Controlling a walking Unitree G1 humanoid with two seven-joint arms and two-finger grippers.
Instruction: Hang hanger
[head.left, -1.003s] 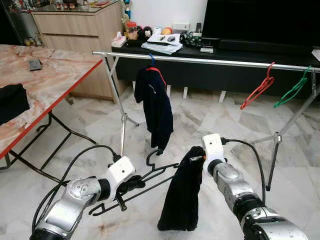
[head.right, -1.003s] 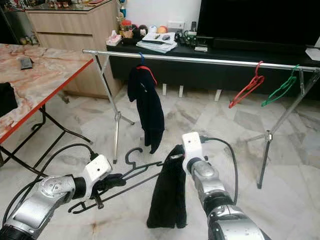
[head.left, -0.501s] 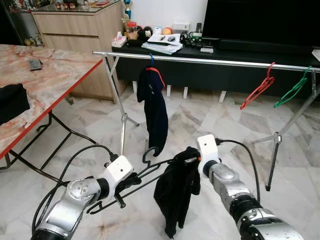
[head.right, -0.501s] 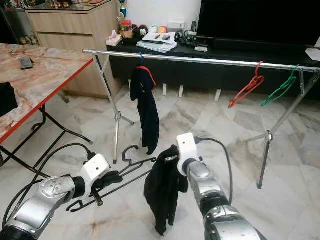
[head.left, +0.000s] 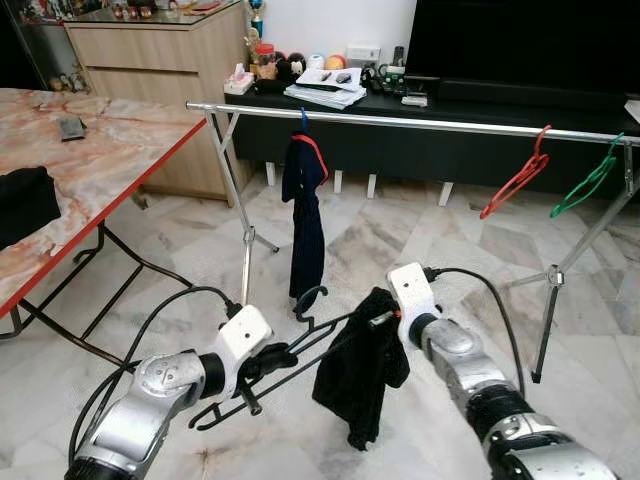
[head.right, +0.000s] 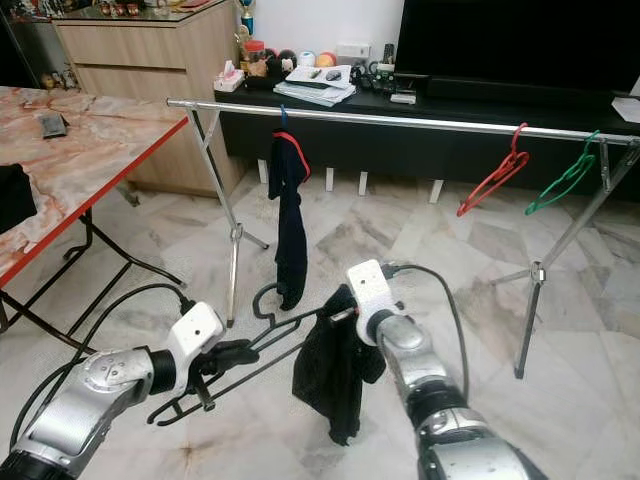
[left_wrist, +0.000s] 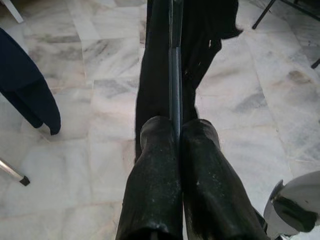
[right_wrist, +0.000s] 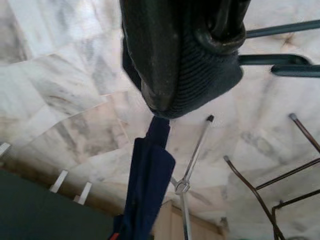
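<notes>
Two grippers share one black hanger (head.left: 300, 345) low over the marble floor (head.left: 420, 235), near the steel clothes rail (head.left: 420, 122). The left gripper (head.left: 275, 357) is clamped on the hanger's upper arm, while the right gripper (head.left: 385, 322) pinches a black garment (head.left: 358, 375) bunched at the hanger's right end. Farther off, a navy garment (head.left: 306, 225) hangs on the rail's left part, with a red hanger (head.left: 517, 175) and a green hanger (head.left: 588, 178) to its right.
</notes>
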